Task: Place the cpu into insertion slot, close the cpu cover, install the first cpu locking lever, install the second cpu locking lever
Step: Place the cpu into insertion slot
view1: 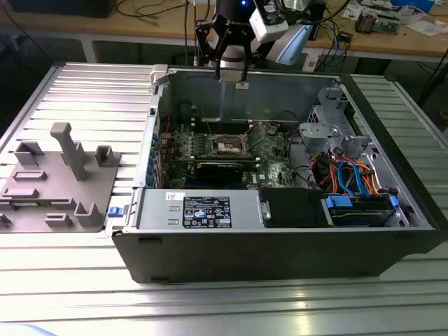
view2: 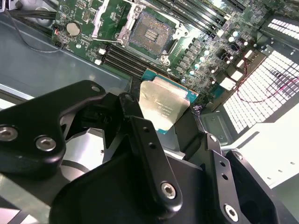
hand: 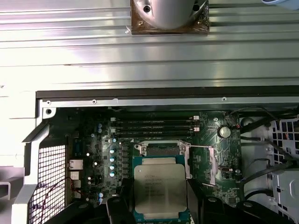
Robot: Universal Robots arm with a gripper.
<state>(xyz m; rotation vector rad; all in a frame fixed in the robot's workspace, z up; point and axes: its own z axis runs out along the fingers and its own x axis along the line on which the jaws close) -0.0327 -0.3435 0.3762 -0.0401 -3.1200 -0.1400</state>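
Step in hand: cpu placement, not yet done. Fingers (view2: 145, 135) pinch cpu (view2: 166, 105) by edges, upper centre of exterior view, over computer case (view1: 280, 252), well apart from insertion slot (view1: 229, 145). Seating likely needs square alignment over slot.

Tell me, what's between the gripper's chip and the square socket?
In the second wrist view, only green board and long black slots show between the cpu and the insertion slot.

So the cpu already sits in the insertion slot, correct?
Not correct. The cpu is gripped by the end effector, above the board. The insertion slot has its contacts bare, as the second wrist view shows.
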